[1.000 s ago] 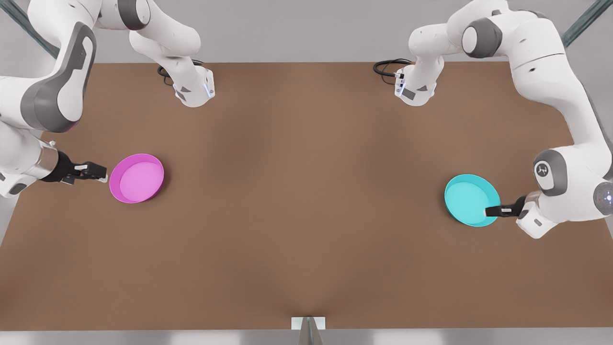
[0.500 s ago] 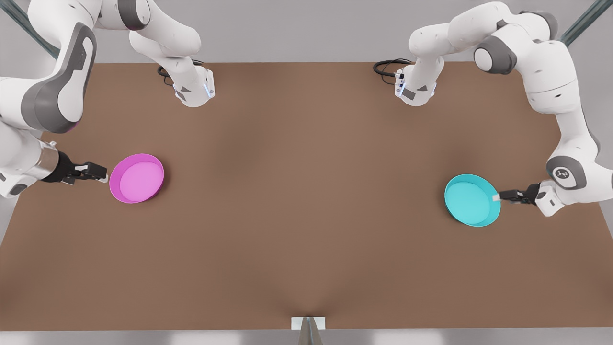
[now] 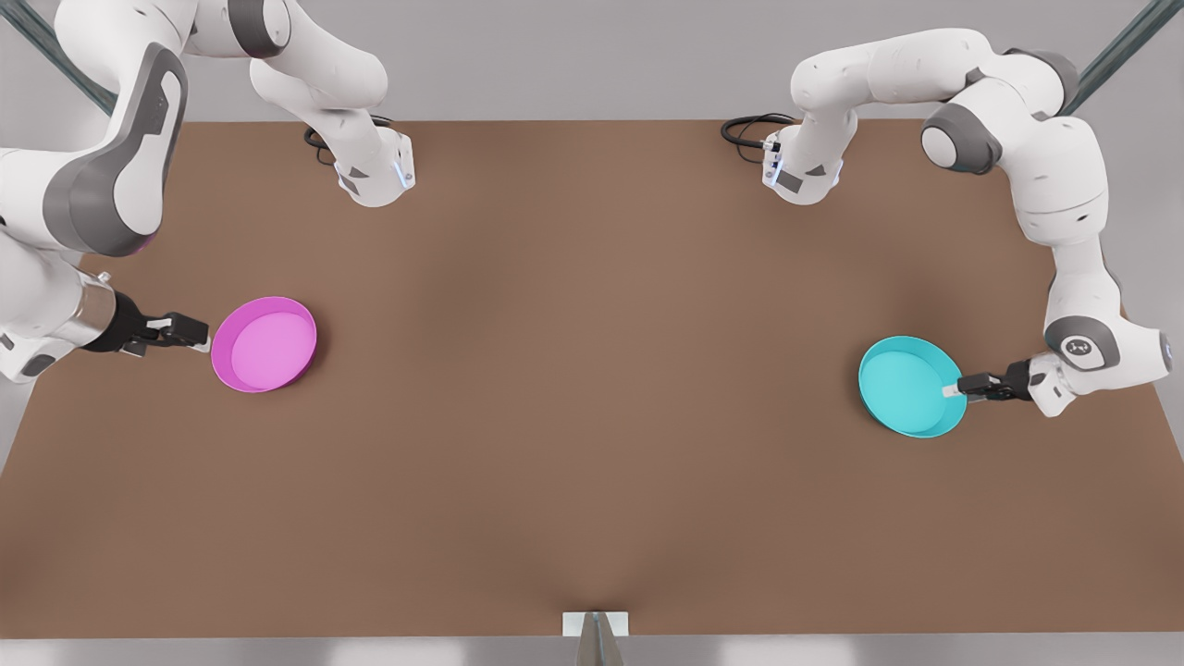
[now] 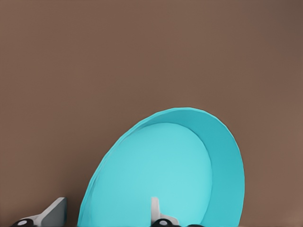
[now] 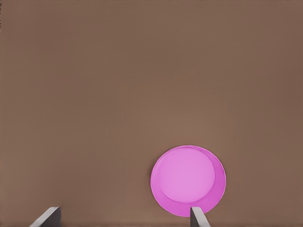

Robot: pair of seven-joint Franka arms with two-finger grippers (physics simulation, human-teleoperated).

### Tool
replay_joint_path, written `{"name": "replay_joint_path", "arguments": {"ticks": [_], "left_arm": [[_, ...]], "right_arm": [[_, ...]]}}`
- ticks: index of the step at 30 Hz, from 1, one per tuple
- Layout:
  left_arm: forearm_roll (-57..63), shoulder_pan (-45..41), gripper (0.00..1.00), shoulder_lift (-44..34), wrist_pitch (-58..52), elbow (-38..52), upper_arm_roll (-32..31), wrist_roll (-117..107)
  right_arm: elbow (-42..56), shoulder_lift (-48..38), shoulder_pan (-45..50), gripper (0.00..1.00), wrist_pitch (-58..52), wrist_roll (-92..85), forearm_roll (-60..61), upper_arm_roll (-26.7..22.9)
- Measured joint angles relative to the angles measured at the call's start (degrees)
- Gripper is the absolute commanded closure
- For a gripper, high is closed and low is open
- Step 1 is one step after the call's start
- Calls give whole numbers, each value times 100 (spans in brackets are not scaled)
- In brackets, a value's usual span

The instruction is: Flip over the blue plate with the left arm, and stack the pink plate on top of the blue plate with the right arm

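The blue plate [image 3: 906,384] lies open side up on the brown table [image 3: 592,462] at the front view's right. My left gripper [image 3: 953,390] reaches in low from the right at its near rim. In the left wrist view the left gripper [image 4: 105,209] is open. One finger [image 4: 154,208] is inside the blue plate [image 4: 165,170] and the other stands outside the rim. The pink plate [image 3: 265,344] lies open side up at the front view's left. My right gripper [image 3: 199,340] is open just off its left edge. The pink plate [image 5: 187,179] sits ahead of the right gripper [image 5: 124,215].
Both arm bases [image 3: 375,176] [image 3: 803,176] stand at the table's far edge with black cables beside them. A small white bracket [image 3: 595,624] sits at the middle of the near edge. Bare brown tabletop stretches between the two plates.
The left arm's elbow and wrist swung out toward the front view's right, and its gripper drew back from over the blue plate to its rim. The right arm hardly moved.
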Motion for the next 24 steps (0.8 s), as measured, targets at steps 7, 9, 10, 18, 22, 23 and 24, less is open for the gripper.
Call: {"name": "replay_joint_path", "arguments": {"ticks": [7, 9, 10, 18, 22, 23, 24], "left_arm": [[3, 17, 42, 128, 79, 35, 2, 36], [25, 9, 50, 128, 79, 35, 2, 41], [53, 9, 51, 128, 87, 35, 2, 36], [233, 9, 60, 154, 299, 43, -5, 36], [267, 8, 60, 154, 299, 35, -15, 36], [271, 9, 60, 154, 299, 27, -16, 36], [274, 8, 60, 154, 299, 26, -24, 28]], "right_arm": [[0, -2, -1, 0, -4, 0, -9, 0], [0, -2, -1, 0, -4, -5, -9, 0], [0, -2, -1, 0, -4, -9, -9, 0], [9, -2, -1, 0, 11, 7, 9, 0], [9, -33, 8, 0, 5, -38, -10, 14], [9, -37, -8, 0, -3, -45, -31, 67], [1, -61, 8, 0, -12, -28, -43, 103]]}}
